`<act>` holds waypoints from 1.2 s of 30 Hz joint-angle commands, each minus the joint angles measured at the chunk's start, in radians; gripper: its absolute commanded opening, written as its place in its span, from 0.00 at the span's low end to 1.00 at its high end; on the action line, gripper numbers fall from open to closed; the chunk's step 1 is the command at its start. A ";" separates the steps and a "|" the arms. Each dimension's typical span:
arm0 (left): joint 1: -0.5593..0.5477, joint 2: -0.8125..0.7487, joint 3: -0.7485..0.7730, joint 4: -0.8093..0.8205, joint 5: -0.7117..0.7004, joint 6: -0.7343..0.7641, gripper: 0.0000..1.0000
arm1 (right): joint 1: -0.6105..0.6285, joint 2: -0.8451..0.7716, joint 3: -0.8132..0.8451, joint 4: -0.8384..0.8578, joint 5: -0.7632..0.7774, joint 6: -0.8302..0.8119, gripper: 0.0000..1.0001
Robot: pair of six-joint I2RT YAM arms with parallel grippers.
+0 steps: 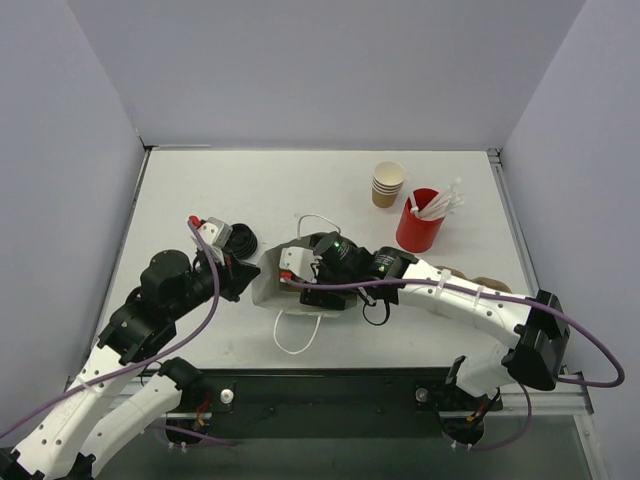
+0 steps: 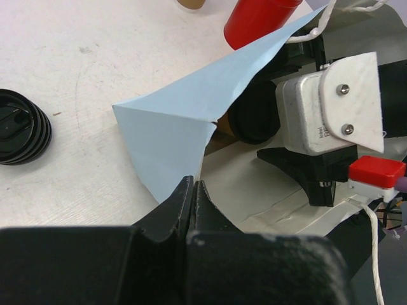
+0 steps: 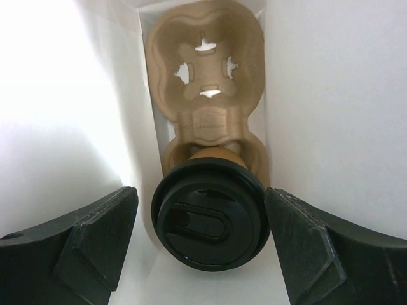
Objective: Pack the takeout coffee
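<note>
Takeout coffee (image 3: 208, 216), black lid on, sits in one socket of a pulp carrier (image 3: 203, 70) inside the white paper bag (image 3: 331, 95). We see the right gripper (image 3: 200, 213) spread wide either side of the lid, clear of it; the left gripper (image 2: 193, 190) is clamped on the bag's rim.

The takeout coffee (image 3: 208, 216) is a small brown kraft paper cup closed by a round black plastic lid, whose top faces the wrist camera. It is seated in the nearer pocket of a moulded pulp carrier (image 3: 203, 76) inside a white bag (image 3: 331, 95). It lies directly between the spread fingers of the right gripper (image 3: 202, 206), and only a sliver of brown wall shows beyond the lid.
</note>
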 commanded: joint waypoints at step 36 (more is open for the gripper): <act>0.004 0.237 0.288 -0.066 -0.106 0.010 0.21 | -0.069 -0.112 0.206 0.019 -0.067 0.251 0.70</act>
